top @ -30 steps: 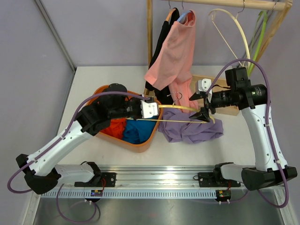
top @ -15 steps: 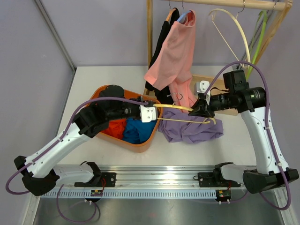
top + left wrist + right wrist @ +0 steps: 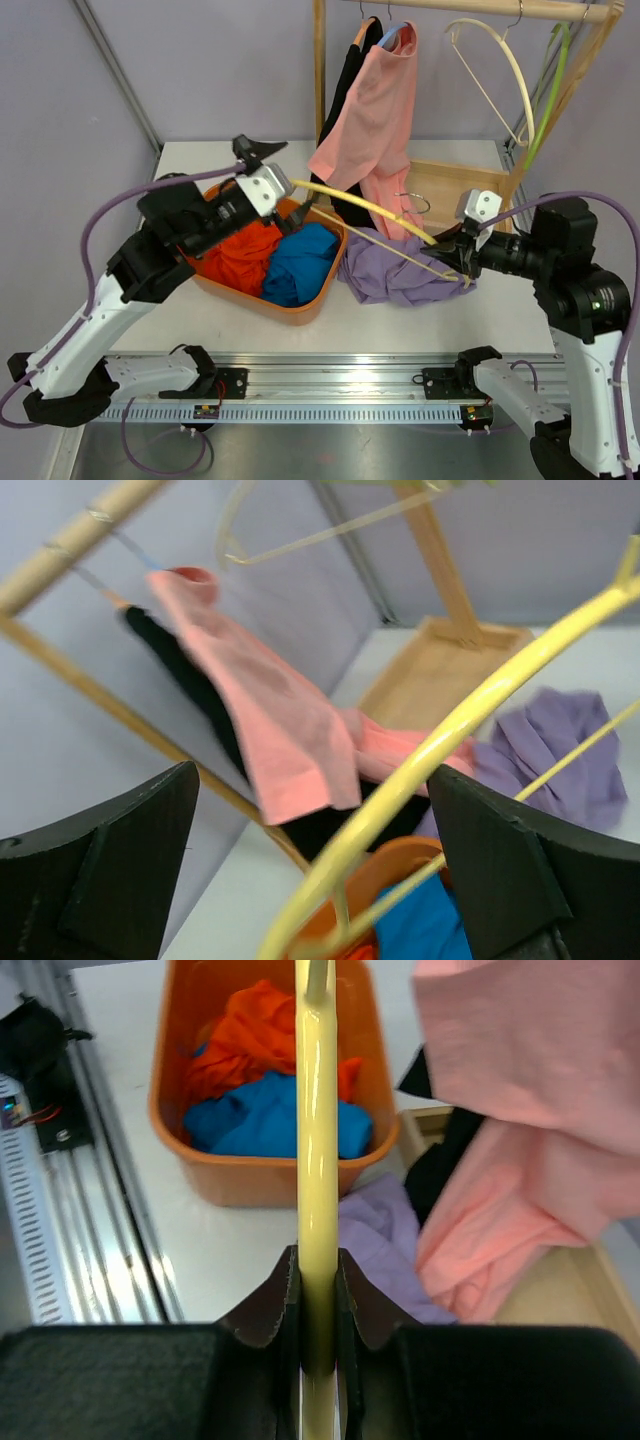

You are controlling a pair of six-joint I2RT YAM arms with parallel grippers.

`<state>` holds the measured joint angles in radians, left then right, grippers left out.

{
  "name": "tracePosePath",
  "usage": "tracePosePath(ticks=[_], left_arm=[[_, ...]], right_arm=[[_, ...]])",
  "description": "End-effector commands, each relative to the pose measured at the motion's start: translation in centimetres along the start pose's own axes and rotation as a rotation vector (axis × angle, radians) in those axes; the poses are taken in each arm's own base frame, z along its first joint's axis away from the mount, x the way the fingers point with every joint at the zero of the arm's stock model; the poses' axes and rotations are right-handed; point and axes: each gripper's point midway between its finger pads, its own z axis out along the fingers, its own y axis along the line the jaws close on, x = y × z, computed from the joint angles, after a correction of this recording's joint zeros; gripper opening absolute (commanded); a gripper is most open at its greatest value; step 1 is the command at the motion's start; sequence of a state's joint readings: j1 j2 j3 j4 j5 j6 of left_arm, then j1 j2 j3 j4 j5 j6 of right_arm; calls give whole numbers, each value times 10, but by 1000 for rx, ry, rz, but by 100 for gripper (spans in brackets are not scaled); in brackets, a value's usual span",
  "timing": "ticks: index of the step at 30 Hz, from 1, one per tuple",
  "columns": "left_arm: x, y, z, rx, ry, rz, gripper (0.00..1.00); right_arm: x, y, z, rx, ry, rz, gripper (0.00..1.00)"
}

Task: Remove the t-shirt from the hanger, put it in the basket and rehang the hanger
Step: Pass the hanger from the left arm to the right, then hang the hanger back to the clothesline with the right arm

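Diagonally, the hanger (image 3: 370,208) spans far-left to near-right, gripped by right hand (image 3: 461,262).

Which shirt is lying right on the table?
The purple shirt. The pink shirt hangs from the rail; the orange cloth and blue cloth sit in the bin.

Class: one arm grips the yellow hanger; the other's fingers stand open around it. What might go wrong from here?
1. The right fingers pinch the hanger at one end only; it may twist or sag in that grip.
2. Its far end lies between the open left fingers; either arm moving might knock it.
3. It passes near the pink shirt and over the purple shirt; a swing may snag either.
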<state>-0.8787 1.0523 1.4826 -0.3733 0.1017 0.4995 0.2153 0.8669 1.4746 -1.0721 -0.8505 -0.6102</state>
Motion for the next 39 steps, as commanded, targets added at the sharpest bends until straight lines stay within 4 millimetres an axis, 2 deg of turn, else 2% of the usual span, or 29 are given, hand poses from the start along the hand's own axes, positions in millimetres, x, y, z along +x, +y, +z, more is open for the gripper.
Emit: tracePosePath(ticks=[1, 2, 5, 6, 9, 18, 24, 27, 29, 30, 31, 32, 33, 35, 37, 38, 39], left_arm=[[-44, 75, -50, -363, -62, -135, 99], [-46, 81, -62, -402, -69, -147, 99], [-43, 90, -86, -490, -89, -177, 99], [-43, 91, -90, -503, -99, -187, 99], [-40, 87, -93, -503, -103, -220, 99], [-18, 68, -80, -439, -54, -268, 99], [-6, 52, -66, -377, -41, -294, 99], [-4, 46, -60, -345, -35, -304, 99], [-3, 42, -58, -325, -34, -307, 99], [-3, 41, -57, -318, -33, -307, 99], [-2, 39, -57, -310, -29, -308, 99], [-3, 38, -57, -302, -31, -310, 99], [-3, 37, -56, -297, -31, -311, 99], [-3, 35, -57, -288, -35, -313, 99], [-1, 33, -56, -283, -36, -323, 99], [-1, 31, -56, -279, -37, -329, 99], [2, 30, -55, -277, -32, -332, 99]], right_arm=[[-40, -43, -16, 282, -112, 60, 0], [-59, -47, -24, 321, -166, 73, 0], [-85, -66, -42, 466, -255, 124, 0], [-86, -81, -52, 567, -269, 155, 0], [-87, -105, -72, 746, -309, 237, 0], [-69, -138, -98, 990, -257, 293, 0], [-42, -156, -79, 996, -117, 356, 0], [-45, -171, -69, 985, -85, 365, 0], [-49, -187, -64, 989, -68, 377, 0], [-44, -198, -54, 975, -42, 397, 0], [-52, -210, -69, 1012, -67, 408, 0], [-52, -209, -61, 945, -76, 456, 0], [-42, -226, -56, 934, -62, 519, 0], [-49, -237, -65, 928, -71, 540, 0], [-58, -253, -59, 900, -72, 508, 0], [-61, -253, -54, 863, -72, 510, 0], [-57, -262, -44, 829, -47, 494, 0]])
